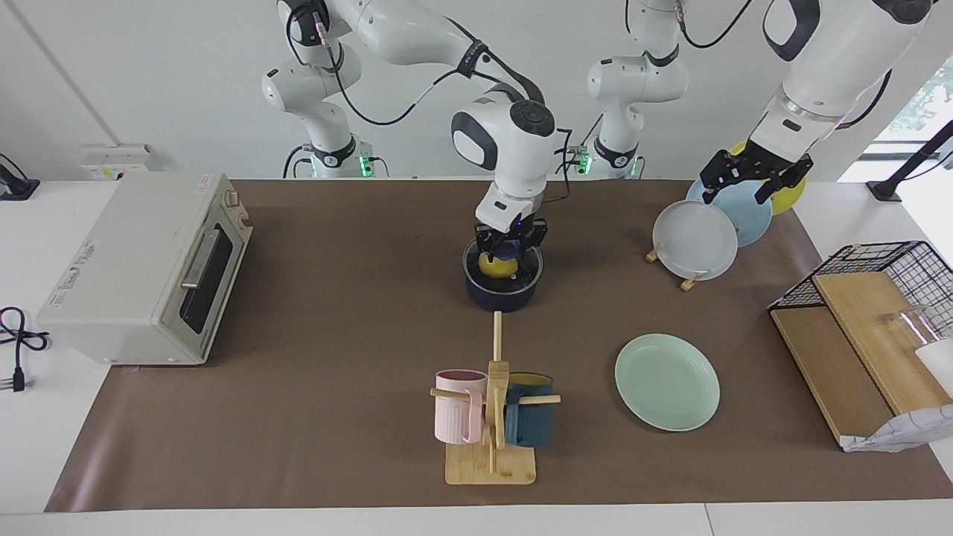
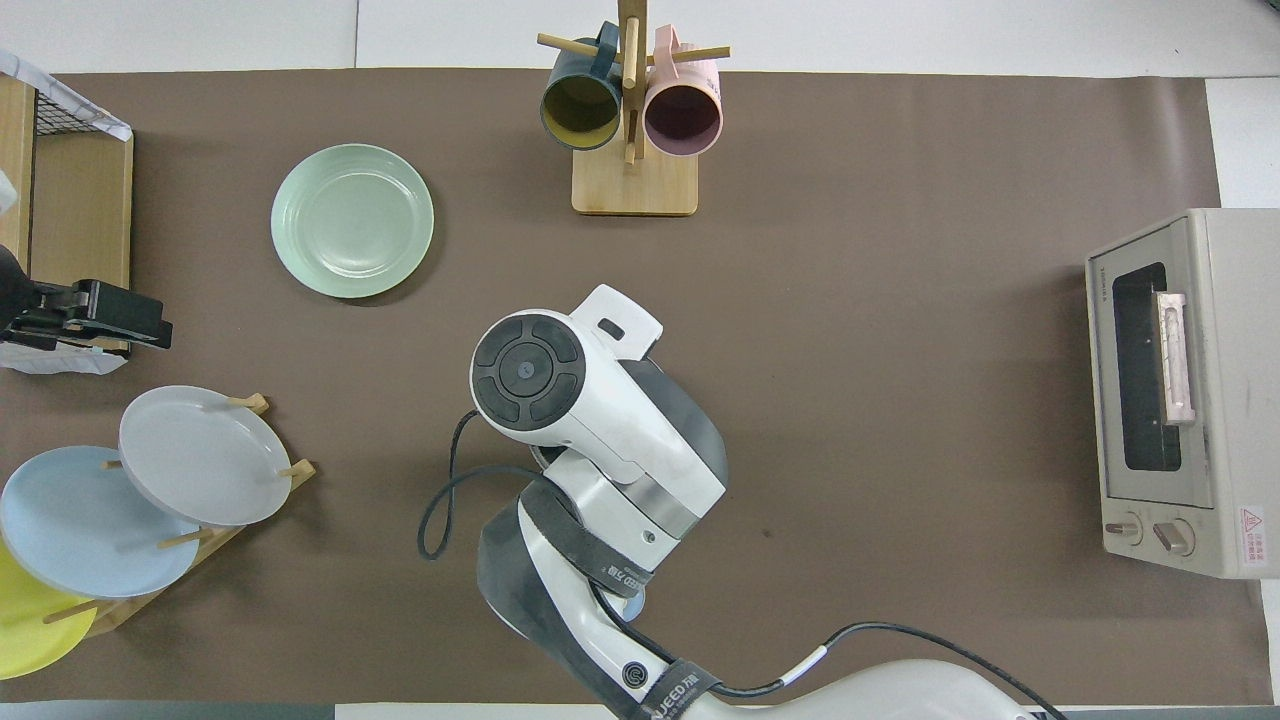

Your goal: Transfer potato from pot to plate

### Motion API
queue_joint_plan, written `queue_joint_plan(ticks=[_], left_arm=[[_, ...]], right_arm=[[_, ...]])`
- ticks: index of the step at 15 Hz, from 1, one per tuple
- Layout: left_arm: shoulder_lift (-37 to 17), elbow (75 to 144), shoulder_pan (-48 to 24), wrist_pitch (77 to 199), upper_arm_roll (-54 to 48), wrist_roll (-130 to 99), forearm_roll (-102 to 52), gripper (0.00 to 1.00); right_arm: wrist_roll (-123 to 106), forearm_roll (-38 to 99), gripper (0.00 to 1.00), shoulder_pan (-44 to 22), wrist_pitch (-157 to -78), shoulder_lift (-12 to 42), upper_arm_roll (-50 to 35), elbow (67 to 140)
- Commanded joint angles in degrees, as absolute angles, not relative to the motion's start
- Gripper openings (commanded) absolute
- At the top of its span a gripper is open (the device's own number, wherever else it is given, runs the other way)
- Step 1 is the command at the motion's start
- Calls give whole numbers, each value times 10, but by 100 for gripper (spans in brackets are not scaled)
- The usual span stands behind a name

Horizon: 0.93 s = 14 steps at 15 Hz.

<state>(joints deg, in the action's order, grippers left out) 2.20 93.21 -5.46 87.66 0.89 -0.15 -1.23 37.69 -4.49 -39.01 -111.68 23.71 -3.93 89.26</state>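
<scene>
Facing view: right tool (image 1: 511,242) is down just above the pot (image 1: 502,283), fingers set either side of the lid's knob and looking clenched on it. The potato sits inside the pot w/ its yellow top showing just under the wrist. Arm comes straight down from above, prob. so the fingers clear the pot's rim and the lid can be drawn straight up. I can't see the pot handle in either view.

In the overhead view the right arm's wrist housing covers the pot and potato completely, so contact reads only from the facing cam.

The plate (image 1: 667,381) lies flat on the bench, farther from the robots than the pot and toward the left arm's end; nothing on it. Clear run between pot and plate, since the mug tree (image 1: 492,417) stands off to one side of that path.

Left tool (image 1: 752,175) waits in the air over the plate rack (image 1: 696,238), fingers spread, holding nothing.

Judgement: grasp stage, lift not yet done. The lid could slip if the pinch is off-centre.
</scene>
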Motion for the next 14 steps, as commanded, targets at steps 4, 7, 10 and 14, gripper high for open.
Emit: queue_joint_plan(ticks=[4, 7, 10, 14], left_arm=[[26, 932, -54, 880, 4, -2, -4, 100], [26, 933, -54, 894, 3, -6, -4, 100], [26, 937, -86, 912, -4, -102, -4, 100], [32, 963, -158, 945, -6, -226, -10, 100]], right_arm=[[321, -30, 40, -353, -1061, 220, -41, 842], [266, -13, 40, -319, -1044, 211, -40, 830], [184, -12, 40, -274, -1023, 200, -40, 831], [50, -11, 40, -201, -1006, 194, -40, 838]])
